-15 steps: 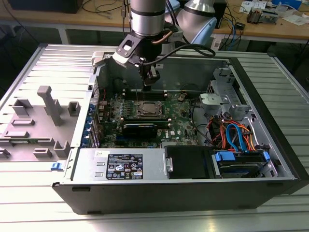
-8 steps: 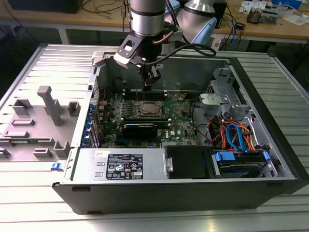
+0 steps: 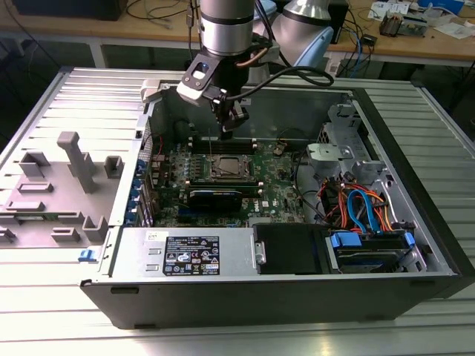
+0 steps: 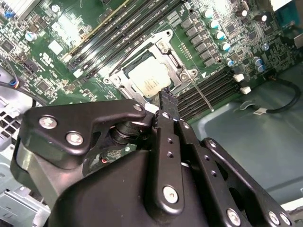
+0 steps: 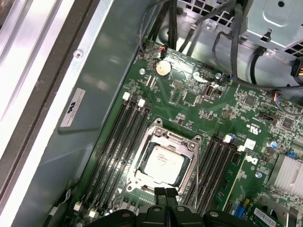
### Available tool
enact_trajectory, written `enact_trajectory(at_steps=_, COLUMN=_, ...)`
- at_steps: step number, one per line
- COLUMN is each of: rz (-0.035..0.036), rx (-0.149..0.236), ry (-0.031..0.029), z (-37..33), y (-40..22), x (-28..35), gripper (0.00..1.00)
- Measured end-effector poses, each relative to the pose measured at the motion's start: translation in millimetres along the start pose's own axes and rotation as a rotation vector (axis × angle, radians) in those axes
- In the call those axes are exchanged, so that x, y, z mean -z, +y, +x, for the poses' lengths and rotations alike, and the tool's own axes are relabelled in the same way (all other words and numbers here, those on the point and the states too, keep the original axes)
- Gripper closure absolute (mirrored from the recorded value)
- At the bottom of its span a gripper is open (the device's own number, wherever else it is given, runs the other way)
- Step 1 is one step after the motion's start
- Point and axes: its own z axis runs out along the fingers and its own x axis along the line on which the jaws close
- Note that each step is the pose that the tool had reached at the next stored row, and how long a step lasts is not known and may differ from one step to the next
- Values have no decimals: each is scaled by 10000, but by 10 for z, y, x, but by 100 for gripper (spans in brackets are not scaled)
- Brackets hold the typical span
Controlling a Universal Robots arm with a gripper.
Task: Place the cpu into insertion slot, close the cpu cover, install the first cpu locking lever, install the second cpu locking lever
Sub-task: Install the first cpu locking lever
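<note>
No wording can be read anywhere. A black label (image 3: pixel 191 256) with white print and small symbols sits on the power supply box (image 3: pixel 141 256). In the first wrist view a grey sticker (image 5: pixel 73 108) sits on the case wall (image 5: pixel 109 71) beside the motherboard (image 5: pixel 189 94) edge, and faint marks cross the cpu (image 5: pixel 163 163).

The exterior view looks down from high and some way off at the whole open computer case (image 3: pixel 415 222), with the arm (image 3: pixel 226 30) at upper centre of the frame. Both wrist views look down past the end effector (image 5: pixel 165 194), close over the motherboard (image 5: pixel 189 94), and share the insertion slot (image 5: pixel 147 156).
</note>
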Motion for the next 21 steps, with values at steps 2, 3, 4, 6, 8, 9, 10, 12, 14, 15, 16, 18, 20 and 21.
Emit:
enact_trajectory(at_steps=2, rz=-4, rx=144, ry=2, z=0, y=0, x=0, gripper=89)
enact_trajectory(at_steps=3, rz=-7, rx=217, ry=2, z=0, y=0, x=0, gripper=89)
enact_trajectory(at_steps=4, rz=-11, rx=358, ry=4, z=0, y=0, x=0, gripper=89)
enact_trajectory(at_steps=6, rz=-16, rx=467, ry=6, z=1, y=0, x=0, gripper=89)
enact_trajectory(at_steps=8, rz=-20, rx=631, ry=7, z=2, y=0, x=0, gripper=89)
enact_trajectory(at_steps=9, rz=-25, rx=783, ry=9, z=2, y=0, x=0, gripper=89)
enact_trajectory(at_steps=10, rz=-25, rx=852, ry=9, z=2, y=0, x=1, gripper=89)
enact_trajectory(at_steps=12, rz=-30, rx=984, ry=11, z=2, y=0, x=0, gripper=89)
enact_trajectory(at_steps=14, rz=-35, rx=1111, ry=12, z=2, y=0, x=0, gripper=89)
enact_trajectory(at_steps=15, rz=-36, rx=1169, ry=13, z=2, y=0, x=0, gripper=89)
enact_trajectory(at_steps=16, rz=-38, rx=1223, ry=13, z=2, y=0, x=0, gripper=89)
enact_trajectory(at_steps=18, rz=-40, rx=1274, ry=14, z=2, y=0, x=0, gripper=89)
enact_trajectory(at_steps=20, rz=-40, rx=1284, ry=14, z=2, y=0, x=0, gripper=89)
enact_trajectory(at_steps=21, rz=-40, rx=1292, ry=14, z=2, y=0, x=0, gripper=89)
